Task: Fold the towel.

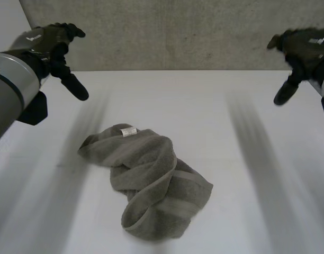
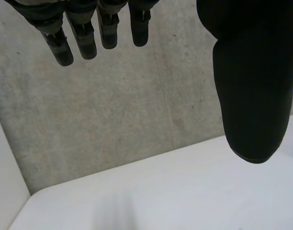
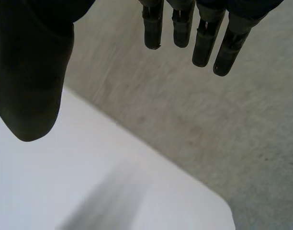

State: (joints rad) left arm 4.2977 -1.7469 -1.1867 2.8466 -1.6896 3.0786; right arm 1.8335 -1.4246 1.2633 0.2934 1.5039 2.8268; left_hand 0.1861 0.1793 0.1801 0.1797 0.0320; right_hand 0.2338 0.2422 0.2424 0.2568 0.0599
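Grey-green towel (image 1: 149,177), crumpled and twisted into a heap, white label up, on white table (image 1: 246,201)

No text can be read. A small white tag (image 1: 128,131) sits on the grey towel (image 1: 151,180), at the towel's edge nearest the far edge of the table (image 1: 257,211); its print is too small to read. The left hand (image 1: 48,39) and right hand (image 1: 305,45) each carry a pale, illegible mark on the back.

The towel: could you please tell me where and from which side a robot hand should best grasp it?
Probably the far edge by the white label of the towel, with the left robot hand coming from above: that hem lies flat and exposed, while the near end is bunched and twisted.
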